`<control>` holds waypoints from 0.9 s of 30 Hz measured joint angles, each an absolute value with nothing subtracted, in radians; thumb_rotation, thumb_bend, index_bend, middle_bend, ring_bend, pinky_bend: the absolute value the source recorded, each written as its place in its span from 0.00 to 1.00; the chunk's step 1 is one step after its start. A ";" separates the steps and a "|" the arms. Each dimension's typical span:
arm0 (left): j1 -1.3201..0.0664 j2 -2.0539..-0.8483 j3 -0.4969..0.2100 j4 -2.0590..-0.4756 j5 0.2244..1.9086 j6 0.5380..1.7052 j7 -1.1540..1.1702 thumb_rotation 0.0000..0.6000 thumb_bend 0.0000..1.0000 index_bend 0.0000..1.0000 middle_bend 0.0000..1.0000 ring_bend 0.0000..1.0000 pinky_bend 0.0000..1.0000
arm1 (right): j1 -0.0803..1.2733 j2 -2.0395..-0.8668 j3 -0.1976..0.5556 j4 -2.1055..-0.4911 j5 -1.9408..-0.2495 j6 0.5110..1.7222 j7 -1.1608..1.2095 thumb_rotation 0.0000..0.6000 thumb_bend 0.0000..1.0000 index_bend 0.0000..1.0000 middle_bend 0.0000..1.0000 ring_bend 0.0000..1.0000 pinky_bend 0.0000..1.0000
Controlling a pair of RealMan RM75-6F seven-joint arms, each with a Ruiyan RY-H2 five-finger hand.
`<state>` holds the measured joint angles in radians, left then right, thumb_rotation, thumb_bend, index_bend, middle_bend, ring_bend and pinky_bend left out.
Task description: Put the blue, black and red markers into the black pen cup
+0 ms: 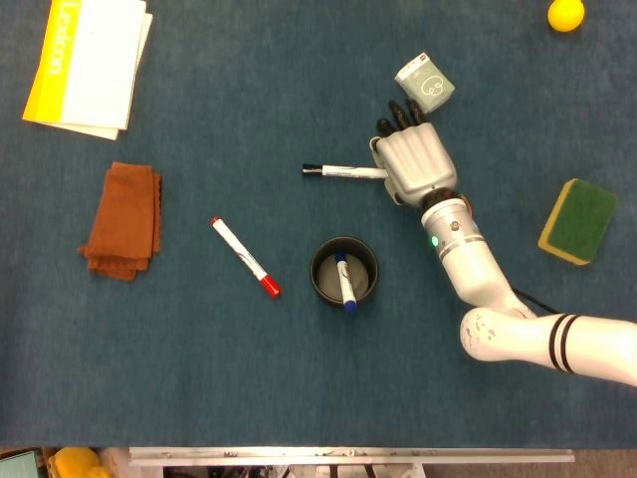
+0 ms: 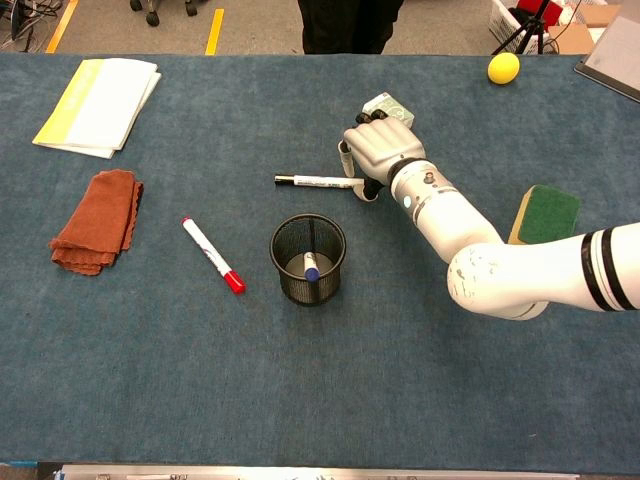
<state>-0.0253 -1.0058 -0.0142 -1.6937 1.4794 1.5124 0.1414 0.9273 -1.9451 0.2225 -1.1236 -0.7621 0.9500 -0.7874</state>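
Note:
The black mesh pen cup [image 1: 316, 269] [image 2: 286, 272] stands mid-table with the blue marker [image 1: 345, 282] [image 2: 310, 266] inside it. Left of the cup the red-capped marker [image 1: 245, 257] [image 2: 212, 254] lies on the cloth-covered table. The black marker [image 1: 343, 171] [image 2: 318, 181] lies level, above the cup. Its right end sits between the thumb and fingers of my right hand [image 1: 413, 164] [image 2: 378, 150], which pinches it. My left hand appears in neither view.
A small grey-green box [image 1: 425, 84] sits just beyond my right hand. A green-and-yellow sponge [image 1: 578, 221] lies at the right, a yellow ball [image 1: 565, 14] at the far right corner. A brown cloth [image 1: 122, 220] and a yellow-white booklet [image 1: 90, 62] are at the left.

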 measured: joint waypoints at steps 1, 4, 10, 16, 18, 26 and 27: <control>-0.025 -1.006 -0.014 -1.693 1.479 1.512 0.140 1.00 0.33 0.31 0.25 0.17 0.18 | 0.928 -1.944 0.223 -1.120 -0.760 0.949 -0.790 1.00 0.30 0.51 0.25 0.00 0.01; -0.025 -1.006 -0.014 -1.690 1.478 1.511 0.138 1.00 0.33 0.31 0.25 0.17 0.18 | 0.929 -1.943 0.227 -1.110 -0.751 0.944 -0.798 1.00 0.30 0.51 0.25 0.00 0.01; -0.023 -1.006 -0.014 -1.688 1.478 1.513 0.135 1.00 0.33 0.31 0.25 0.17 0.18 | 0.933 -1.947 0.231 -1.110 -0.743 0.939 -0.812 1.00 0.30 0.51 0.25 0.00 0.01; -0.019 -1.004 -0.014 -1.686 1.479 1.518 0.132 1.00 0.33 0.31 0.24 0.17 0.18 | 0.934 -1.945 0.229 -1.110 -0.729 0.938 -0.834 1.00 0.31 0.55 0.26 0.00 0.01; -0.019 -1.004 -0.014 -1.687 1.479 1.518 0.131 1.00 0.33 0.31 0.24 0.17 0.18 | 0.931 -1.938 0.225 -1.114 -0.728 0.938 -0.837 1.00 0.31 0.55 0.27 0.00 0.01; -0.019 -1.003 -0.012 -1.688 1.487 1.518 0.130 1.00 0.33 0.31 0.24 0.17 0.18 | 0.902 -1.860 0.196 -1.178 -0.749 0.953 -0.841 1.00 0.31 0.55 0.27 0.00 0.01; -0.019 -1.004 -0.011 -1.689 1.488 1.518 0.130 1.00 0.33 0.31 0.24 0.17 0.18 | 0.895 -1.840 0.190 -1.191 -0.753 0.955 -0.842 1.00 0.31 0.55 0.27 0.00 0.01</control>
<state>-0.0187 -1.0038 -0.0114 -1.6886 1.4876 1.5184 0.1304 0.8952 -1.8399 0.1898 -1.1905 -0.7525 0.9555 -0.8423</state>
